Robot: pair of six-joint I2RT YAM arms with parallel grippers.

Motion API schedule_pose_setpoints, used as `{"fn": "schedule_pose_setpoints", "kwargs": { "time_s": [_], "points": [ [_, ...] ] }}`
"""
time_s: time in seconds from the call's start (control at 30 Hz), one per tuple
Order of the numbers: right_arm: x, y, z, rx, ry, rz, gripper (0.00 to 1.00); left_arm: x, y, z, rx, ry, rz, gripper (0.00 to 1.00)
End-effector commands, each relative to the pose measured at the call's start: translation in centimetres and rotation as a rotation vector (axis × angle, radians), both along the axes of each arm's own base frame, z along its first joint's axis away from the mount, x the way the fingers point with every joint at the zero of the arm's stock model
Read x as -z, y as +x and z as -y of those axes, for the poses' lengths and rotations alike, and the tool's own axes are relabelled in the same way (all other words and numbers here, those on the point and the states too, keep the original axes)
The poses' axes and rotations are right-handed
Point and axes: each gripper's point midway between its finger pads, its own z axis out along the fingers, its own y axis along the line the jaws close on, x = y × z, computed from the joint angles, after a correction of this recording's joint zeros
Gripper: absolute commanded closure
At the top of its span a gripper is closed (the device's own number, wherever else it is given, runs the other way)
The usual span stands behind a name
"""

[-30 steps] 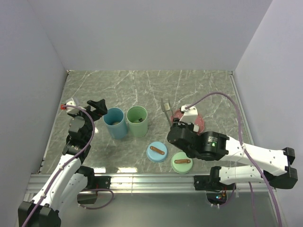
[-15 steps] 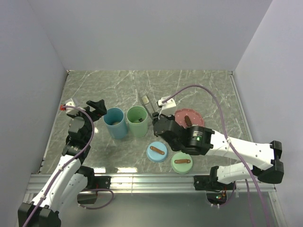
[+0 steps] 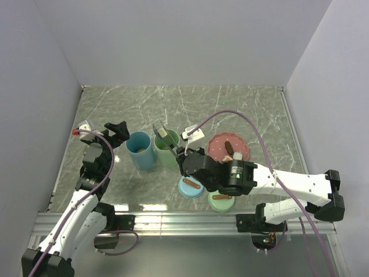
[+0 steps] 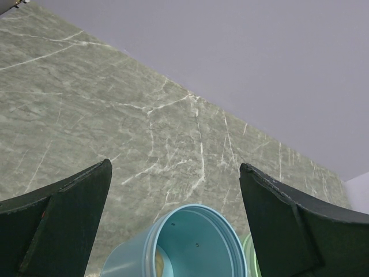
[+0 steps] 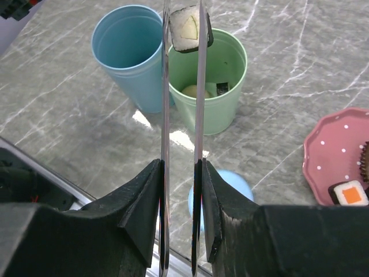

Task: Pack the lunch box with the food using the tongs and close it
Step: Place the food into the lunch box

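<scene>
1. Centrally, right gripper (image 5: pixel 181 173) clamps the tongs (image 5: pixel 199 115), left of the plate (image 5: pixel 323 144).
2. Upright green cup (image 5: pixel 230 104), food (image 5: pixel 193 91) inside, stands right of blue cup (image 5: pixel 124 57).
3. Tongs, narrowed, pinch a sushi piece (image 5: pixel 188 27) above the green cup's rim.

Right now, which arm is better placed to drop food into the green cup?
Right. The right gripper clamps the tongs, which pinch a sushi piece by the green cup's rim; the left gripper hangs open, empty, near the blue cup.
</scene>
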Motion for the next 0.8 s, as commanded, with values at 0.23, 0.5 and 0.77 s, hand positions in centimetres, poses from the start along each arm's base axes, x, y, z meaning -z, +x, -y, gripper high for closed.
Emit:
{"fn": "schedule_pose_setpoints", "kwargs": {
  "time_s": [0.23,0.5,0.77],
  "points": [
    [-0.8,-0.3,0.2,0.035,0.048,0.004,0.66,-1.2,-0.4,-0.4,-0.011,-0.015,0.038,0.0],
    [-0.3,-0.3,0.7,0.049,0.048,-0.004,0.52,-1.1,-0.3,-0.2,-0.005,-0.015,0.032,0.0],
    [-0.5,0.2,0.9,0.08,0.039,0.014,0.45,-1.1,-0.3,-0.2,-0.006,-0.014,0.033,0.01]
  ]
}}
